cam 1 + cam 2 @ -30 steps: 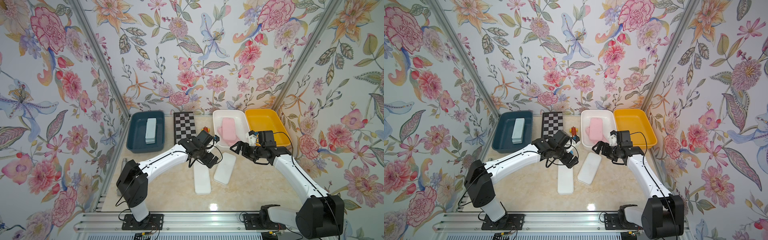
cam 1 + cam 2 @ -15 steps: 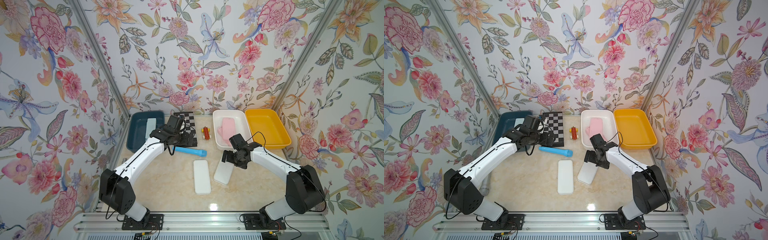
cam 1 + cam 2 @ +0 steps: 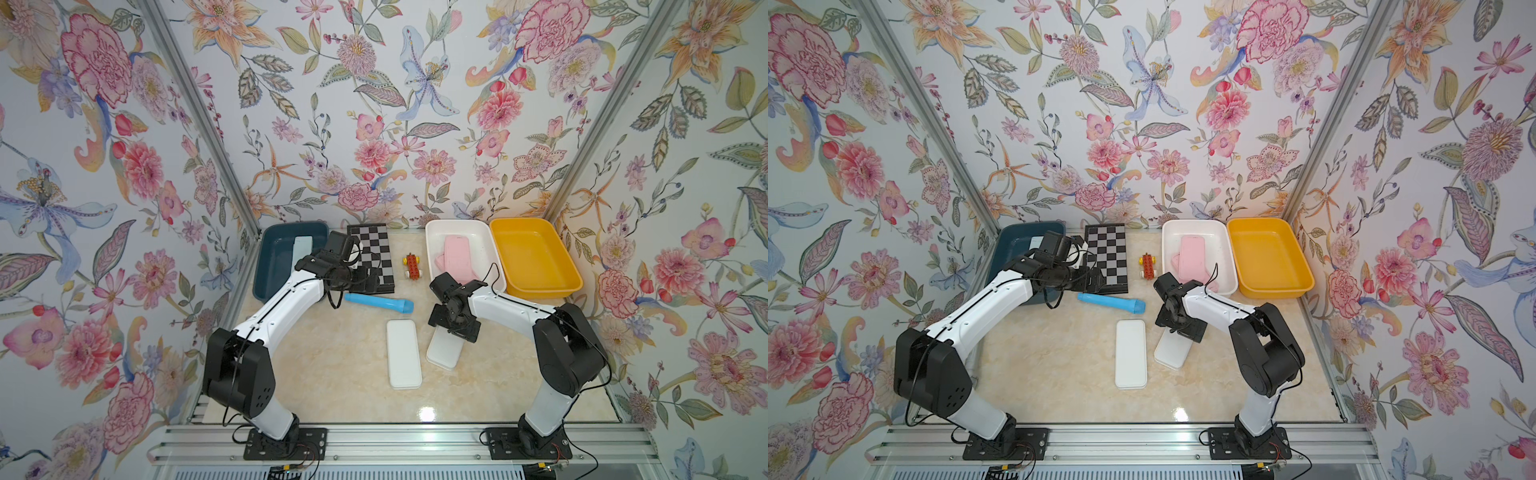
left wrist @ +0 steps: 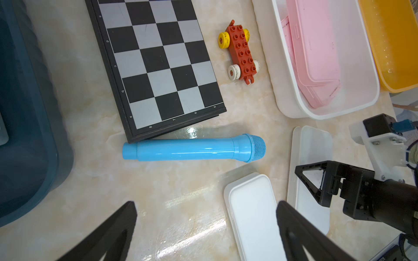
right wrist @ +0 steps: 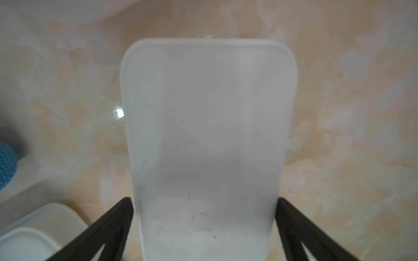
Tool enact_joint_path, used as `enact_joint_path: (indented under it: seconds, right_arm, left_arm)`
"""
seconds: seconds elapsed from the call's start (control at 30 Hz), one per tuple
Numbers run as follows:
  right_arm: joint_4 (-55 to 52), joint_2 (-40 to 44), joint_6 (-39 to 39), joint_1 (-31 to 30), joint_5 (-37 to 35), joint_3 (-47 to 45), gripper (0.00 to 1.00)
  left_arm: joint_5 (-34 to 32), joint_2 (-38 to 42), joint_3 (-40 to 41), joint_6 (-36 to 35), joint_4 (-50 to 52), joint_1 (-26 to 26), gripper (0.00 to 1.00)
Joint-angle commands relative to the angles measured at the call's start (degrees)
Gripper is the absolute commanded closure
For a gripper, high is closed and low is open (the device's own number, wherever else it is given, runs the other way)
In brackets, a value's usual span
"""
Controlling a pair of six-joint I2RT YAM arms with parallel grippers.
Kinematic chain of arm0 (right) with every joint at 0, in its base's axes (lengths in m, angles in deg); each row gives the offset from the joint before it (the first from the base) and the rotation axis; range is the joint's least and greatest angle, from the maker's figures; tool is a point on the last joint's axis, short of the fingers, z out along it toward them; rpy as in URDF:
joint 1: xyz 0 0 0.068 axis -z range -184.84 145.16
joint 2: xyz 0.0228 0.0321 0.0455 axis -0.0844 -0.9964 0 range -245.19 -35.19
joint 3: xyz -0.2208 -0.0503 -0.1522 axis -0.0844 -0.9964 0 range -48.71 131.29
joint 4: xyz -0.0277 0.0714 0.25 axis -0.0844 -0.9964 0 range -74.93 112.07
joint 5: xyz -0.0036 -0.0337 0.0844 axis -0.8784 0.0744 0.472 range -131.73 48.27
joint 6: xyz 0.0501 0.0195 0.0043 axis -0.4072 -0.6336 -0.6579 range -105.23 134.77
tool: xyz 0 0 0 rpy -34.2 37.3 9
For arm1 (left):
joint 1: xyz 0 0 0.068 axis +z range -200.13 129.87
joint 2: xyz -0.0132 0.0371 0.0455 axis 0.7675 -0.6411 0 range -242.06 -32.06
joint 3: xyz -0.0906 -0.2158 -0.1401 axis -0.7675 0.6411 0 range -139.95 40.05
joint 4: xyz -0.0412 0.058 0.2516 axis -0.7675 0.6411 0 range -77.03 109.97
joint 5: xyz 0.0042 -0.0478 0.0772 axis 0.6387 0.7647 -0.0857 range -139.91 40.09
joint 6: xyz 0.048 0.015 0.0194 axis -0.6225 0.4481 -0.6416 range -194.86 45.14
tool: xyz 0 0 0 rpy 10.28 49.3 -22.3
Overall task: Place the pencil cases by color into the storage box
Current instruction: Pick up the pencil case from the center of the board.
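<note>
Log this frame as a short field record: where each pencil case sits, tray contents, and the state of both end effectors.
white cases: two on the table, one lying free, one partly under the right end effector
pink cases: in the white tray, pink case overlapping another
light blue case: in the dark blue tray
yellow tray: holds nothing visible
left end effector: open, holding nothing
right end effector: open, jaws straddling the white case
</note>
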Motion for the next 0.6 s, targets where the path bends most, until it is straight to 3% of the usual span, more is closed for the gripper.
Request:
enact_joint_path:
  seconds: [0.0,0.3,0.57]
  right_arm:
    - [-0.7,-1.5,-1.9,-0.3,-1.1,-1.5,0.00]
    - [3.2,-2.8,-1.5,-1.4,0.4,-5.1,0.00]
    - [1.1,0.0,-1.3,-2.8,-2.7,-5.2,0.07]
  left_arm:
    - [2.1,0.1,0.7,-0.6,0.2,0.6,0.02]
    - [2.6,-0.7,0.7,-0.3,0.3,0.6,0.02]
    - [2.6,-1.1,0.7,-0.3,0.2,1.2,0.02]
